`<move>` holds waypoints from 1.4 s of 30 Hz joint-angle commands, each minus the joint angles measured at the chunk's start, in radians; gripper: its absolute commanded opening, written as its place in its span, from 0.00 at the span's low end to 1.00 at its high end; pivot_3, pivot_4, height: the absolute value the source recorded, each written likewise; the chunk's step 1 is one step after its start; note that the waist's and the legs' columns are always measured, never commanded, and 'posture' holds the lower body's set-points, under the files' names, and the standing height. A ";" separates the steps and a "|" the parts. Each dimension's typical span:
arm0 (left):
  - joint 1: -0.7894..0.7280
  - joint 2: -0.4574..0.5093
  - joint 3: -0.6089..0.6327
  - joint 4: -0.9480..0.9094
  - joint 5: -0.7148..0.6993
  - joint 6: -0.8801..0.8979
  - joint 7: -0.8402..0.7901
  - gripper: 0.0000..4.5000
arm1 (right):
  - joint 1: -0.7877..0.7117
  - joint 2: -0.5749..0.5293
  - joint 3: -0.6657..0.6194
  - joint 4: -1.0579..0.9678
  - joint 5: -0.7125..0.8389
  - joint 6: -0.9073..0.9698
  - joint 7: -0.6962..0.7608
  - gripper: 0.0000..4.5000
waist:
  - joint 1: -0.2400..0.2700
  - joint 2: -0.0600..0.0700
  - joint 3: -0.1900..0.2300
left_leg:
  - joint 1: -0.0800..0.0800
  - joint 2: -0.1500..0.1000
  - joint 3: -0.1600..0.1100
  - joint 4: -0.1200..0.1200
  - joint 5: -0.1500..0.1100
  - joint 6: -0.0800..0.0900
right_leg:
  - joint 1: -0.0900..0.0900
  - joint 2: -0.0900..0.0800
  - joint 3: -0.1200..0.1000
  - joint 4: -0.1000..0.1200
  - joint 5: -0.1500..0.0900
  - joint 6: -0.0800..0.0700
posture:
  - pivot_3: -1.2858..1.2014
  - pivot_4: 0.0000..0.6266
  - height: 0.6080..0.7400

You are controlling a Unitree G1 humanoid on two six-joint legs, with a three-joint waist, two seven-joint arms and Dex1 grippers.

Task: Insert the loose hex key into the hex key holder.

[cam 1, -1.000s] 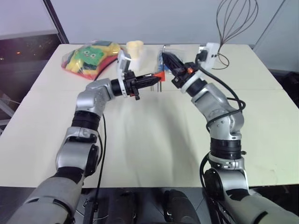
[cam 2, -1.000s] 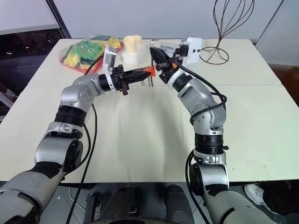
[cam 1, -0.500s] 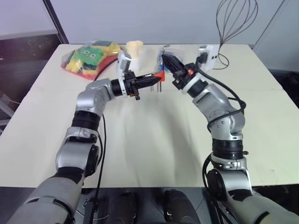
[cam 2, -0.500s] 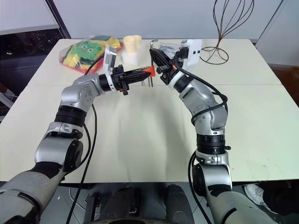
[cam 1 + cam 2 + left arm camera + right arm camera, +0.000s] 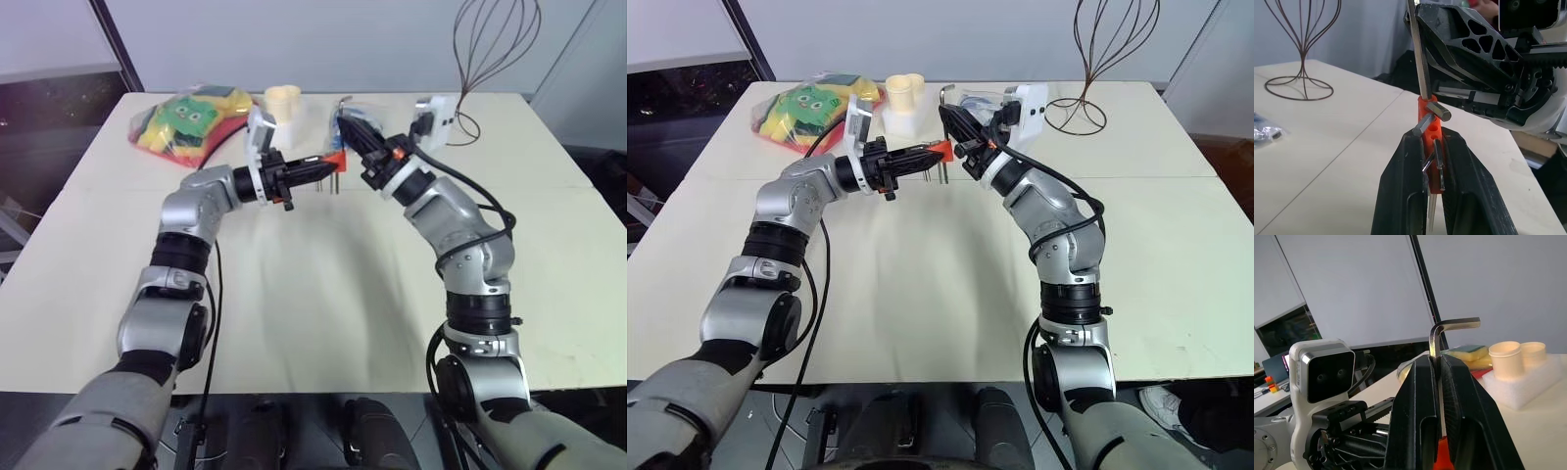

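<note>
The hex key holder, a small orange block with short grey keys sticking out, is clamped in my left gripper, which is shut on it and points right above the table. The loose hex key stands upright in my right gripper, which is shut on its long shaft with the short bent end on top. In the left wrist view the key's shaft comes down to the top of the holder. Whether its tip sits in a hole I cannot tell.
A bag of green and yellow toys lies at the table's far left. Cream cups on a white foam block and a clear plastic bag sit behind the grippers. A wire stand is at the far right.
</note>
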 commanded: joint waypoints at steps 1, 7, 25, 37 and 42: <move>-0.018 0.003 0.034 -0.043 -0.016 -0.028 0.006 0.00 | 0.009 -0.003 0.006 -0.027 0.014 0.015 0.008 0.17 | 0.000 0.000 0.000 | 0.000 0.000 0.000 0.000 0.000 0.000 | 0.000 0.000 0.000 0.000 0.000 0.000 | 0.52 0.24 1.00; -0.017 0.000 0.037 -0.042 -0.013 -0.032 0.005 0.00 | 0.006 -0.006 -0.002 -0.030 0.010 0.015 0.005 0.79 | 0.000 0.000 0.000 | 0.000 0.000 0.000 0.000 0.000 0.000 | 0.000 0.000 0.000 0.000 0.000 0.000 | 0.52 0.24 1.00; 0.068 0.079 0.079 -0.152 -0.066 0.131 0.039 0.00 | 0.150 -0.425 0.031 -0.171 -0.062 0.024 0.290 0.99 | 0.004 0.000 0.000 | 0.000 -0.001 0.000 0.001 -0.001 0.002 | 0.001 0.000 0.000 -0.001 0.000 0.000 | 0.52 0.24 1.00; 0.313 0.170 0.098 -0.183 -0.078 0.365 0.175 0.00 | 0.232 -0.604 0.134 -0.200 -0.229 -0.121 0.446 0.99 | 0.010 -0.001 0.000 | 0.002 0.001 0.000 0.002 -0.001 0.001 | 0.002 0.000 0.001 -0.001 -0.001 0.001 | 0.52 0.24 1.00; 0.306 0.157 0.075 -0.088 -0.040 0.318 0.179 0.27 | 0.219 -0.567 0.153 -0.173 -0.252 -0.146 0.447 1.00 | 0.022 -0.001 0.000 | 0.002 0.000 0.000 0.003 -0.001 0.001 | 0.003 0.000 0.001 -0.002 -0.001 0.001 | 0.52 0.24 1.00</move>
